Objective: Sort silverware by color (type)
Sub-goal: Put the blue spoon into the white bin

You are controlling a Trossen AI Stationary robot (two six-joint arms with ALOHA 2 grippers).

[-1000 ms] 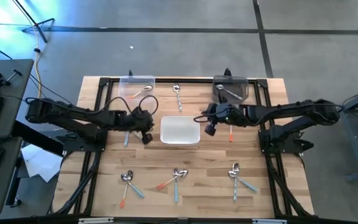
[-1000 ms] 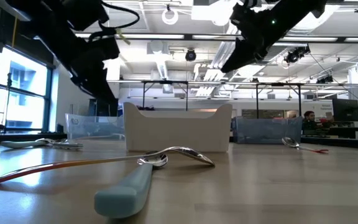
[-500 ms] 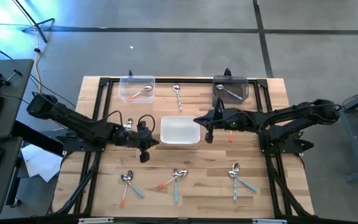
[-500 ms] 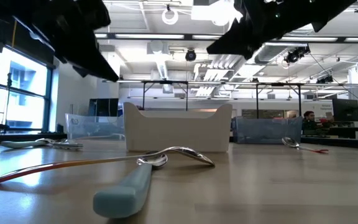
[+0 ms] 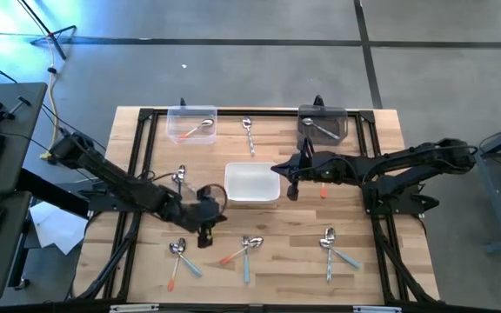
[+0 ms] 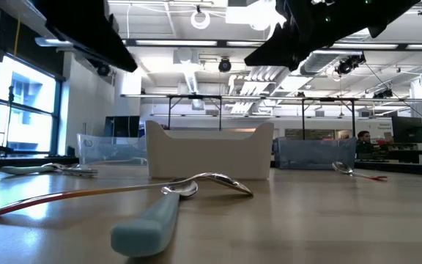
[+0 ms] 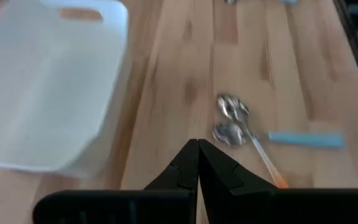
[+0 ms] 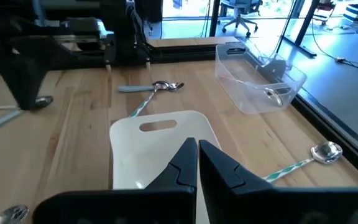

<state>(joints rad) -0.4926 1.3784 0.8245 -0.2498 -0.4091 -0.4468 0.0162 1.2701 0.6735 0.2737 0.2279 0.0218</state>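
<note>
R gripper seen shut above white bin; clear bin w/ spoon set farther along bench.

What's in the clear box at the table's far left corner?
One spoon with an orange handle lies in the clear box. From above nothing covers the box; only the floor right beneath the spoon is hidden.

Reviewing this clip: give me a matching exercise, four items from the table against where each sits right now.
Items:
1. white bin
2. left claw
3. right claw
4. smoky bin

Places:
A. far right corner of the table
B. table centre
C. just right of the white bin
D. near side, above the front row of spoons

Pairs: 1-B, 2-D, 3-C, 4-A
</note>
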